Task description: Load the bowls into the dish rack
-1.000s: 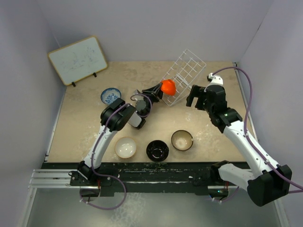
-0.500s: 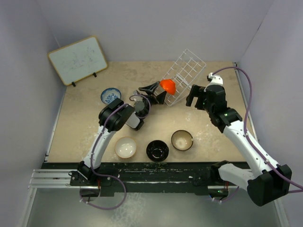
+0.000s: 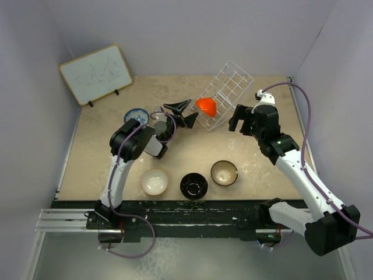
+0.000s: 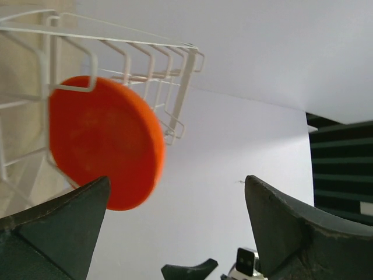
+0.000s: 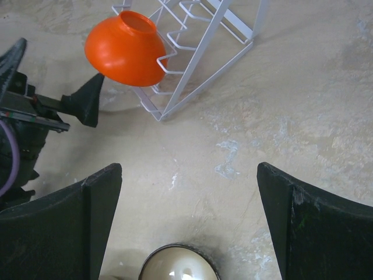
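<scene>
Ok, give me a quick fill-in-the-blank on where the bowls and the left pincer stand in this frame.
1. The dish rack holds one bowl, coloured ____.
2. On the table, between the cream-white bowl and the tan bowl, sits the ____ bowl.
3. The left pincer, close to the rack, grips nothing and stands wide ____.
Missing words: orange; black; open.

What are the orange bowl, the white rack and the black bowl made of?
The orange bowl looks like matte plastic: flat, even colour, no shine. The rack seems thin metal wire coated white, bent into squares. The black bowl could be glazed ceramic or glossy plastic; bright reflections show on it.
</scene>
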Available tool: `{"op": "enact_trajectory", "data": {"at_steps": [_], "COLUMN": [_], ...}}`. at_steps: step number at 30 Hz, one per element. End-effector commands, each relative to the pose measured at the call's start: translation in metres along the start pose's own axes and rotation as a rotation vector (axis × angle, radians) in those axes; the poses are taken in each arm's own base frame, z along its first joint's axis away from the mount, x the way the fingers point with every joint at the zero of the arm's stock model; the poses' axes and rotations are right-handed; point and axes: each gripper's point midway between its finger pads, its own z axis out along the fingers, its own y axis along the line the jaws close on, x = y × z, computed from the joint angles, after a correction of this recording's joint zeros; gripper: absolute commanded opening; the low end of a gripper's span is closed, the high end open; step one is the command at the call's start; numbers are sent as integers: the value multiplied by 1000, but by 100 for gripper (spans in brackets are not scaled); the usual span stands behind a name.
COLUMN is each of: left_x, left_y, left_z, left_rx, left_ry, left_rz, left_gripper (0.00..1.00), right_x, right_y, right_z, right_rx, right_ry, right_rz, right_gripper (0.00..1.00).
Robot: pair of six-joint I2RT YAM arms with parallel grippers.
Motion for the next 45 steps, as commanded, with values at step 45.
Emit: {"op": "enact_trajectory", "data": {"at_steps": [45], "left_x": [-173], "left_y": [-72], "left_z": [-108], "left_rx": [-1089], "left_ry": [-36], "left_rz": [1515], "left_gripper": [71], "right_x": [-42], "right_y": [26], "right_z": [-21], "right_rx": [-128], "right_ry": [-95], "right_rz": [-18], "right_gripper": [99]}}
